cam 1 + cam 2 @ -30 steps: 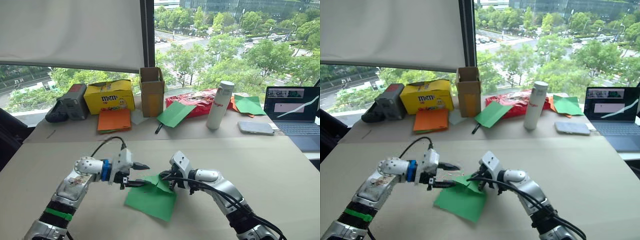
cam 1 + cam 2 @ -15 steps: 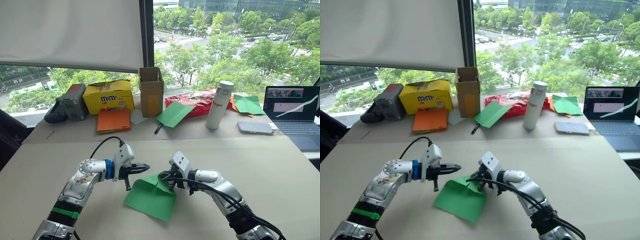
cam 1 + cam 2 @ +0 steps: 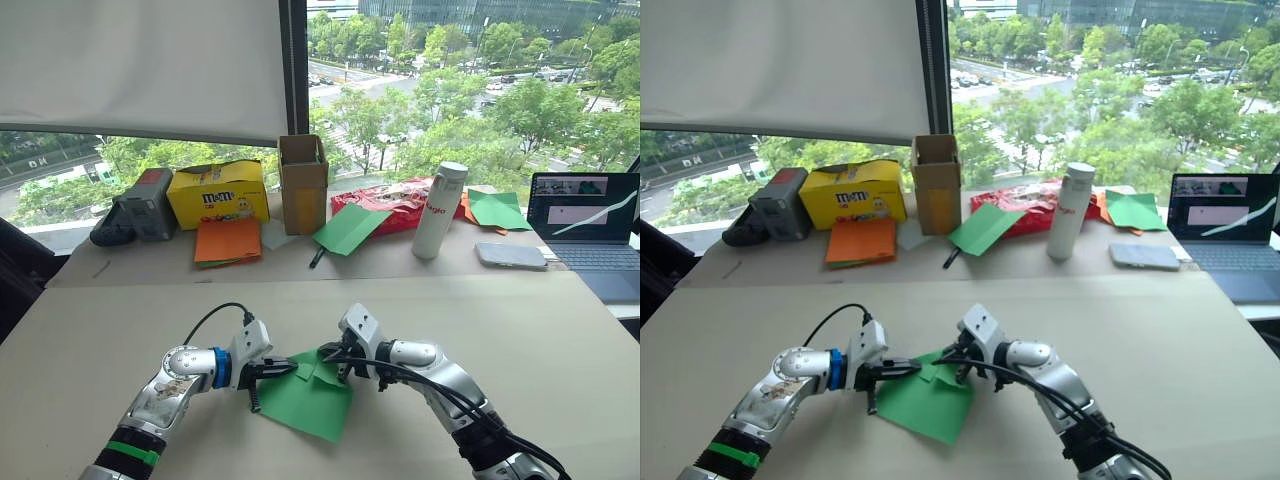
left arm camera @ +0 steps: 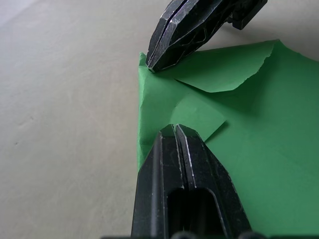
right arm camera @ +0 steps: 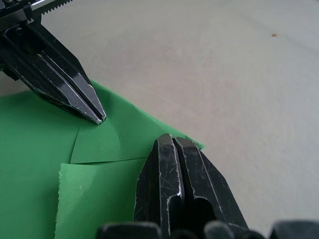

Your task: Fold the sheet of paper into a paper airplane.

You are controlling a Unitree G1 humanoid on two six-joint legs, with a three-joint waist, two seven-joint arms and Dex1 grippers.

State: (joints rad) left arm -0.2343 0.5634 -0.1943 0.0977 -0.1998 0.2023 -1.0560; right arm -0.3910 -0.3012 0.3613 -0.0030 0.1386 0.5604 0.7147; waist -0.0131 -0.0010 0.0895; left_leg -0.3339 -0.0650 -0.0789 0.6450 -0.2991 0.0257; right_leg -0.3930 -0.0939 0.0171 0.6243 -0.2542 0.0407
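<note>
Sheet of paper (image 3: 305, 395) lies mostly flat on the tabletop (image 3: 560, 340), near the front edge, about mid-width. Its far corner has two small flaps folded over onto the sheet, meeting near the tip.

Left gripper (image 4: 174, 130): fingers pressed together, nothing between them, tips resting on the smaller folded flap (image 4: 199, 113) at the sheet's left edge. Right gripper (image 5: 172, 142): fingers also together, nothing pinched, tips down on the paper's far corner beside the larger flap (image 4: 227, 67). The two tips sit close but apart, pointing toward each other across the folded corner.

Along the tabletop's far edge, well apart from the work: dark device (image 3: 140, 205), yellow candy box (image 3: 218, 192), cardboard box (image 3: 304, 182), orange paper sheets (image 3: 228, 240), a loose green sheet (image 3: 352, 228), red snack bag (image 3: 395, 205), white bottle (image 3: 440, 210), another green sheet (image 3: 497, 210), grey phone-like slab (image 3: 511, 255). Laptop (image 3: 590, 225) at the far right corner, screen lit.
</note>
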